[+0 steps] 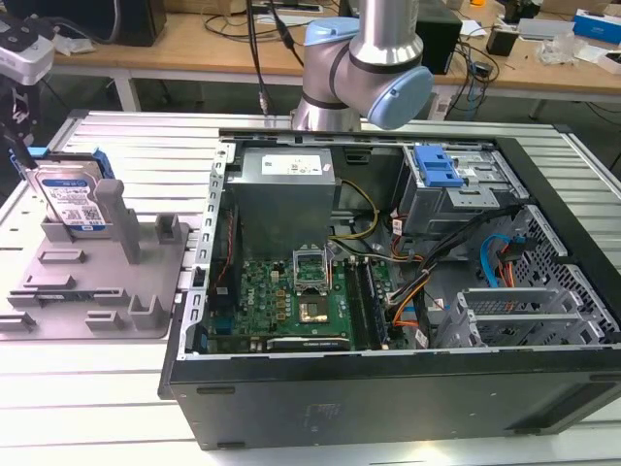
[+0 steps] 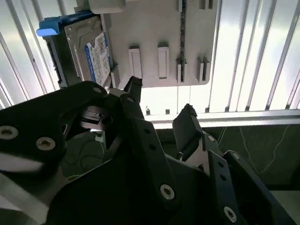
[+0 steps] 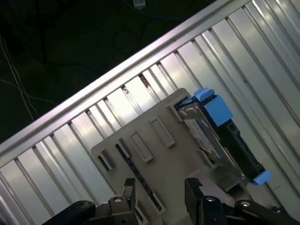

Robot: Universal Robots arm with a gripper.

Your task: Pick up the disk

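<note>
1. Exterior view: the disk (image 1: 68, 199) stands on edge in the grey fixture (image 1: 107, 291), leaning against an upright post, at the exterior view's left on the slatted table (image 1: 97, 408).
2. Beside the fixture sits an open case (image 1: 388, 398). In it I see a power supply (image 1: 286, 194) at the back, a green board (image 1: 291, 301) on the floor, a blue bracket (image 1: 435, 167) in the drive bay, and loose cables (image 1: 427, 282) between them.
3. The arm (image 1: 369, 58) rises behind the case. A pale shape (image 1: 21, 49) at the far left edge, above the disk, may be the wrist; I cannot be sure from here.
4. Second wrist view: the gripper (image 2: 161, 101) has its two black fingers (image 2: 187, 117) spread, with nothing between them but the table's edge and the dark floor beyond. The disk (image 2: 89, 51) is upright in its slot, off to one side of the fingers and not touching them.
5. First wrist view: again the gripper (image 3: 160, 186) is spread and holds nothing, over the fixture (image 3: 159, 145). The disk (image 3: 204, 136), with its blue rail uppermost, stands at the fixture's edge, near the fingers but apart from them.
</note>
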